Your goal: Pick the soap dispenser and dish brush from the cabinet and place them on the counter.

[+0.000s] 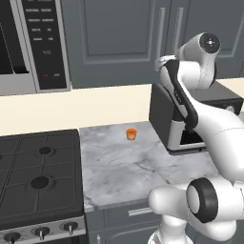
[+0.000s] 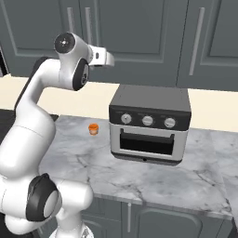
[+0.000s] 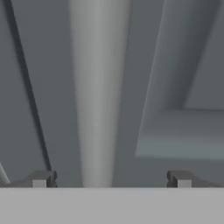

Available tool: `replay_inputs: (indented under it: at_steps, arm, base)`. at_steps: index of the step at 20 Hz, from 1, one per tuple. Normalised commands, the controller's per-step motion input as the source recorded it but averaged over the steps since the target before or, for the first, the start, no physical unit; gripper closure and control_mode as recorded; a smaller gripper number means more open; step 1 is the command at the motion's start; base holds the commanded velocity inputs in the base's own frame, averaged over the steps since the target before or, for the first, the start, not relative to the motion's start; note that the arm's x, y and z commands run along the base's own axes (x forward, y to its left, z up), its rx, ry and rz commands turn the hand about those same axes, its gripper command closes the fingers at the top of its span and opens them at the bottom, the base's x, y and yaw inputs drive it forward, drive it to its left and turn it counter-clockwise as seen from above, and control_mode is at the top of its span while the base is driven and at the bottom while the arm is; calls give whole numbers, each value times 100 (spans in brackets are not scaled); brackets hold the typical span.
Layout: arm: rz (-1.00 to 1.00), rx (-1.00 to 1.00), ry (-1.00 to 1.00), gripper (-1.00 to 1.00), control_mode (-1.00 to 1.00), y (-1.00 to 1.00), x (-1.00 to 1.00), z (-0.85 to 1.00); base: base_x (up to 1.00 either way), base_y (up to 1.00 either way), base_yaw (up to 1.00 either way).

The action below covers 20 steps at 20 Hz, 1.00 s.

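The grey-blue cabinet above the counter has its panelled doors shut, so the soap dispenser and dish brush are hidden. My gripper is raised in front of the doors and points at them. In the hand view a long metal door handle stands very close, running between the two spread fingertips. The gripper is open and holds nothing. From the right base view the white hand sits just short of the door, level with the lower part of the handles.
A tiny orange cup stands on the marble near the back wall. A black toaster oven sits to its right. The black gas stove lies left of the counter, with the microwave above it.
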Motion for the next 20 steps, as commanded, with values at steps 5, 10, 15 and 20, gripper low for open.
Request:
replay_inputs:
  at_steps: [5, 10, 15, 20]
  arm:
    - [0, 0, -7, 100, -100, 6, 12, 5]
    - [0, 0, 1, 100, -100, 1, 2, 0]
    - [0, 0, 4, 100, -100, -2, -12, 2]
    - [0, 3, 1, 100, -100, -13, -35, 5]
  base:
    - [0, 0, 0]
    - [0, 0, 0]
    - [0, 0, 0]
    - [0, 0, 0]
